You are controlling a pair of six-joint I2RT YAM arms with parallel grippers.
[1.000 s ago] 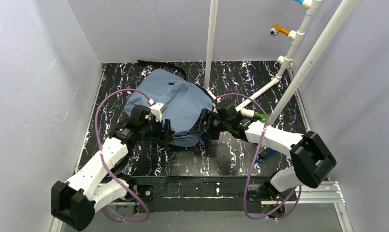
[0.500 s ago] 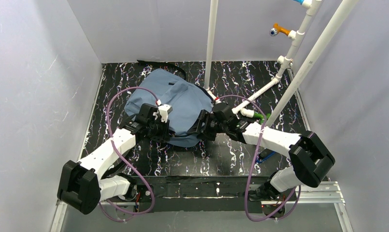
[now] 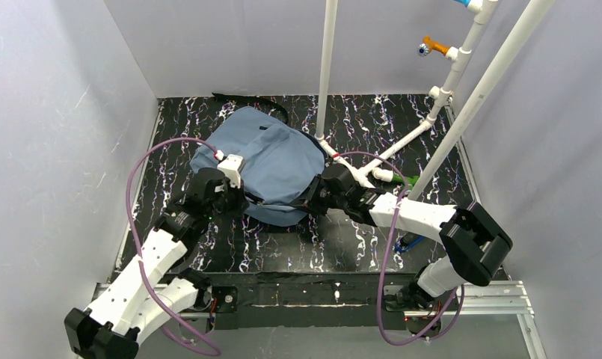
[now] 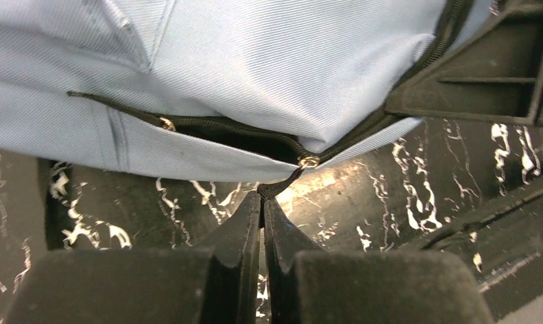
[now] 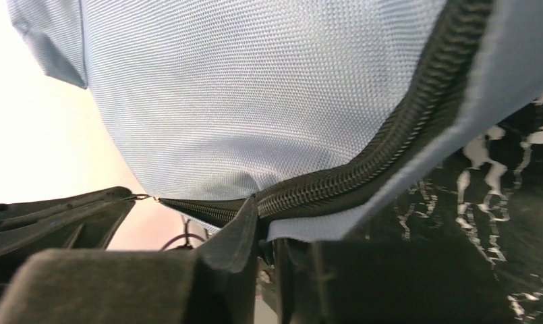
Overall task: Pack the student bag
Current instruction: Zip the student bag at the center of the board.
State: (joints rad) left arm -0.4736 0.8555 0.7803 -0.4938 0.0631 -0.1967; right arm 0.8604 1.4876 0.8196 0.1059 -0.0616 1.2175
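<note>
Slate-blue student bag newly pinched: left claw on zipper pull, right claw on zipper.

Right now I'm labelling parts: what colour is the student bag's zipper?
Black. The zipper shows best in the right wrist view, against the slate-blue student bag.

No text, label, brand or number can be read in any of the three views. The student bag, centre frame, shows only plain blue fabric and black zipper trim.
</note>
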